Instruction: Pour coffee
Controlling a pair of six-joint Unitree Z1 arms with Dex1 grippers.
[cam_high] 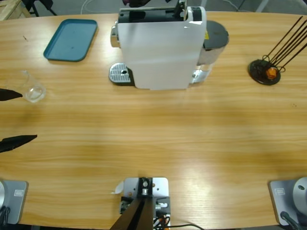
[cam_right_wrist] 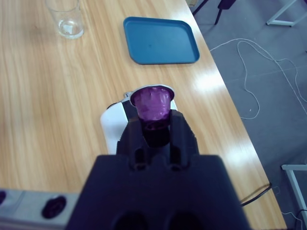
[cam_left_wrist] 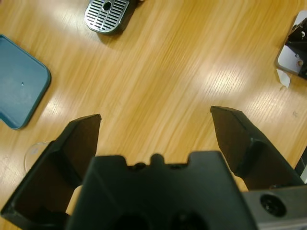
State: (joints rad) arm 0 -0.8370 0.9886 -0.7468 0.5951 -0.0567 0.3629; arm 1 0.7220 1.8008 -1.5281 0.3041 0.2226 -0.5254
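Purple capsule [cam_right_wrist: 152, 101] sat clamped in your right gripper's [cam_right_wrist: 154, 125] fingers, held above the white coffee machine [cam_high: 160, 48]. Your left gripper [cam_left_wrist: 156, 120] had its fingers spread wide and empty over the bench [cam_high: 168, 129], with the clear glass tumbler [cam_high: 34, 92] just beside one fingertip, near the teal tray [cam_high: 71, 39]. I could not make out any coffee in that glass. Closing or swinging the left fingers carelessly could have knocked the tumbler over; a tilted capsule could have missed the machine's slot.

Spread fingers [cam_left_wrist: 81, 139] above wooden table [cam_left_wrist: 172, 81]
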